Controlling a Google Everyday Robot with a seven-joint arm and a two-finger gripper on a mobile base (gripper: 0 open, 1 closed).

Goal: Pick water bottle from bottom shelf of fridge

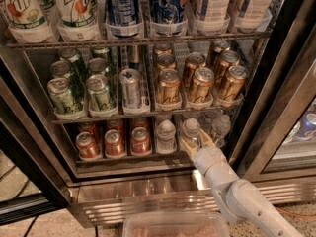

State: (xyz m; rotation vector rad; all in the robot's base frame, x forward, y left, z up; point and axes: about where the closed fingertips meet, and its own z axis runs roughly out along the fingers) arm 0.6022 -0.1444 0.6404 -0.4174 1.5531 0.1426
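The fridge [148, 205] stands open in the camera view. On its bottom shelf [123, 157] stand red soda cans [114, 143] at the left and three small clear water bottles at the right. My gripper [196, 142] reaches in from the lower right. Its tan fingers [184, 146] sit against both sides of the middle water bottle [190, 129], shut on its lower part, and the bottle stands upright on the shelf. Another bottle [166, 135] stands just to its left and one [220, 125] behind it to the right.
Gold cans [201, 84], a silver can [131, 88] and green cans [100, 94] fill the rack above. The dark door edge [269, 90] rises close to the right of my arm. A clear plastic bin [175, 224] sits at the bottom of the view.
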